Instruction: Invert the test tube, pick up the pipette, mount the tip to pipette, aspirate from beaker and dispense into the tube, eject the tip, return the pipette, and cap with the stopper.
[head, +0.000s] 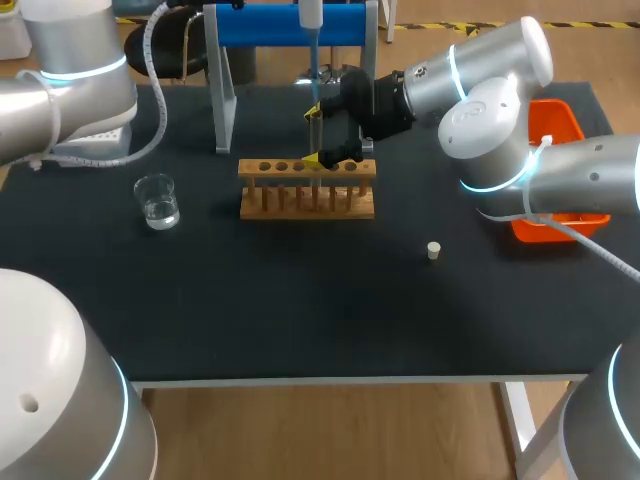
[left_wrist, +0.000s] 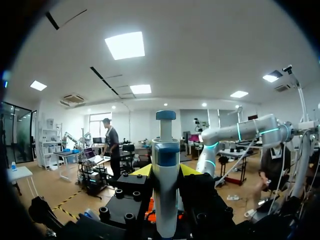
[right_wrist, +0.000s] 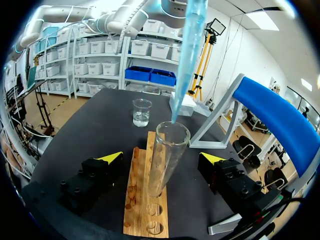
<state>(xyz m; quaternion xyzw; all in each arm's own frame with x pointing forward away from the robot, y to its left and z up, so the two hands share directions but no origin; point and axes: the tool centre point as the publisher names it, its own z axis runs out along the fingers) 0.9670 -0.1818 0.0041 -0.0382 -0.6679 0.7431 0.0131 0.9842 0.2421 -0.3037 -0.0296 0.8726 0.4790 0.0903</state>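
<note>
Plainly a miss is the danger: the left claw (left_wrist: 166, 171) grips the pipette (left_wrist: 165, 150), its blue tip (right_wrist: 189, 55) poised at the rim of the leaning test tube (right_wrist: 170, 145) standing untouched inside the wide-open right claw (right_wrist: 161, 157), so any drift could wet the rack (right_wrist: 137, 200)

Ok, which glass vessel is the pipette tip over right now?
The test tube in the wooden rack, inside the open right claw; the beaker stands apart on the table.

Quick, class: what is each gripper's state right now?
Left gripper: shut on the pipette.
Right gripper: open, fingers either side of the test tube.
</note>
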